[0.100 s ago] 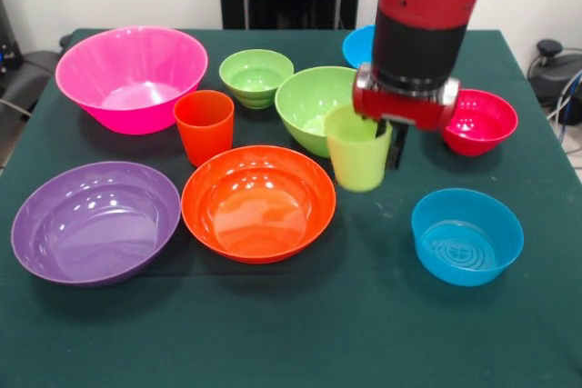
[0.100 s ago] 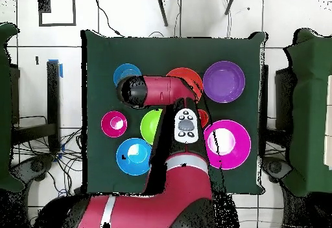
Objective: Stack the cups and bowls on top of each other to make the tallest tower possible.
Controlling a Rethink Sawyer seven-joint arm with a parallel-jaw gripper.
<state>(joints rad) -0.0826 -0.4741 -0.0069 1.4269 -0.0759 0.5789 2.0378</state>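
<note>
My claw (image 1: 380, 138) hangs low over the green cloth of the table (image 1: 273, 333), and it has the lime green cup (image 1: 357, 154) by the rim — one finger (image 1: 396, 144) shows dark down the cup's outer wall on one side, the other is hidden by the cup and my wrist, so the grip is narrow, about as wide as the cup's wall. The cup stands upright; whether its base rests on the cloth or hangs just off it I cannot tell.

Behind the cup, in the front view, is the medium green bowl (image 1: 314, 106), open side up. Just beyond my wrist on the other side sits the small red bowl (image 1: 480, 120). Nearer the camera than my claw, and apart from it, lies a blue bowl (image 1: 466, 235); a second blue bowl (image 1: 359, 43) peeks out behind my arm.

Beside the cup, across from the red one, rests the wide orange bowl (image 1: 258, 202), with the orange cup (image 1: 204, 124) upright just past it. Farther off that way are the small green bowl (image 1: 255, 76), the big pink bowl (image 1: 132, 76) and the purple bowl (image 1: 94, 221) — all single, open side up, none nested in another.

From overhead my arm (image 2: 159, 89) covers the cup and my claw entirely.
</note>
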